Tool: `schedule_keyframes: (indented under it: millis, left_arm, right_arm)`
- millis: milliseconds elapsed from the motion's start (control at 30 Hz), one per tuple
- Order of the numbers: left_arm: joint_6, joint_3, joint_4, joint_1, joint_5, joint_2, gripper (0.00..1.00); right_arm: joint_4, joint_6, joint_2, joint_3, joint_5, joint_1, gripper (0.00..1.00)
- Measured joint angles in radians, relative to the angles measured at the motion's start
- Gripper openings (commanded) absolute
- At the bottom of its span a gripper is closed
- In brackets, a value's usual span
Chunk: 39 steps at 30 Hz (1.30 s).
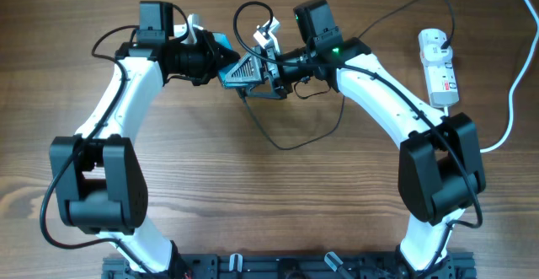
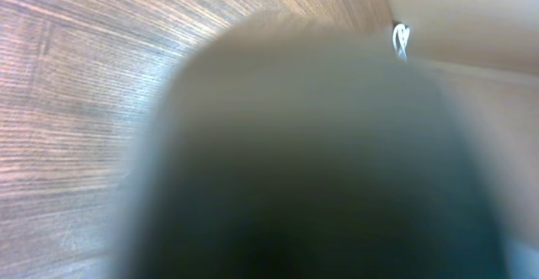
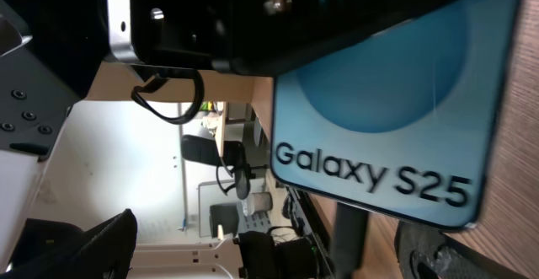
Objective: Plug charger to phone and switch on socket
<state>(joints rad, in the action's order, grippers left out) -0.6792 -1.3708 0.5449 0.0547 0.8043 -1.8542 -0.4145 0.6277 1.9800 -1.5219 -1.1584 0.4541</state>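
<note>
The phone (image 3: 404, 77) is hanging above the worktop (image 1: 253, 211), clamped in my shut left claw (image 1: 226, 60), while the charger (image 1: 290, 144) is lying looped below, its tip hidden, so plugging and the socket (image 1: 438, 64) switch are looking undone; my right claw (image 1: 268, 61) is hovering beside the phone, gape wide open.

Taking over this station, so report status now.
Left gripper shut on phone. Right gripper at the phone, jaws open. Charger slack on table, plug-in not confirmed. Socket out right, untouched.
</note>
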Motion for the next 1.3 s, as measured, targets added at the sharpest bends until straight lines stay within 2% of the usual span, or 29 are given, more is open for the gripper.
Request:
schedule_keyframes:
  millis: [100, 233, 300, 400, 500, 667, 733, 800, 833, 867, 900, 933, 1000, 1100, 1167, 1233, 1300]
  left_arm:
    - [-0.003, 0.003, 0.040, -0.011, 0.080, 0.000, 0.04]
    - [-0.050, 0.010, 0.066, -0.014, 0.145, 0.000, 0.04]
    - [-0.160, 0.010, 0.108, -0.023, 0.154, 0.000, 0.04]
    - [-0.376, 0.011, 0.232, -0.023, 0.163, 0.001, 0.04]
    - [-0.510, 0.013, 0.309, -0.023, 0.180, 0.001, 0.04]
    - [-0.606, 0.013, 0.321, -0.023, 0.267, 0.001, 0.04]
    - [-0.630, 0.013, 0.322, -0.023, 0.273, 0.001, 0.04]
    - [-0.620, 0.013, 0.318, -0.023, 0.277, 0.001, 0.04]
    - [-0.586, 0.013, 0.307, -0.023, 0.277, 0.001, 0.04]
    - [-0.493, 0.013, 0.288, -0.021, 0.260, 0.001, 0.04]
    - [-0.412, 0.013, 0.273, -0.020, 0.242, 0.001, 0.04]
    - [-0.295, 0.013, 0.270, -0.017, 0.199, 0.001, 0.04]
    - [-0.142, 0.013, 0.266, -0.016, 0.162, 0.001, 0.04]
    - [0.206, 0.016, 0.165, -0.010, 0.105, 0.001, 0.04]
    - [0.440, 0.016, 0.115, 0.012, 0.163, 0.001, 0.04]
    - [0.671, 0.016, 0.084, 0.036, 0.309, 0.001, 0.04]
    - [0.809, 0.018, 0.021, 0.050, 0.441, 0.001, 0.04]
  right_arm:
    - [-0.045, -0.048, 0.000, -0.004, 0.032, -0.032, 0.99]
    - [-0.283, -0.185, 0.000, -0.023, 0.063, -0.140, 1.00]
    - [-0.437, -0.238, 0.000, -0.024, 0.081, -0.218, 1.00]
    - [-0.520, -0.260, 0.000, -0.025, 0.103, -0.315, 1.00]
    - [-0.536, -0.264, 0.000, -0.025, 0.113, -0.409, 1.00]
    - [-0.536, -0.264, 0.000, -0.025, 0.113, -0.448, 1.00]
    - [-0.460, -0.247, 0.000, -0.025, 0.108, -0.449, 1.00]
    - [-0.309, -0.206, 0.000, -0.022, 0.051, -0.451, 1.00]
    - [-0.196, -0.166, 0.000, -0.024, 0.001, -0.458, 1.00]
    - [-0.064, -0.106, 0.000, -0.024, -0.053, -0.475, 1.00]
    - [-0.010, -0.072, 0.000, -0.024, -0.075, -0.489, 1.00]
    - [0.029, -0.035, -0.001, -0.024, -0.100, -0.515, 1.00]
    - [0.055, -0.018, -0.001, -0.024, -0.116, -0.555, 1.00]
    - [0.084, -0.030, -0.002, -0.024, -0.212, -0.609, 1.00]
    - [0.058, -0.050, -0.002, -0.024, -0.306, -0.631, 1.00]
    - [-0.059, -0.112, -0.002, -0.027, -0.340, -0.649, 1.00]
    - [-0.227, -0.199, -0.002, -0.032, -0.307, -0.657, 1.00]
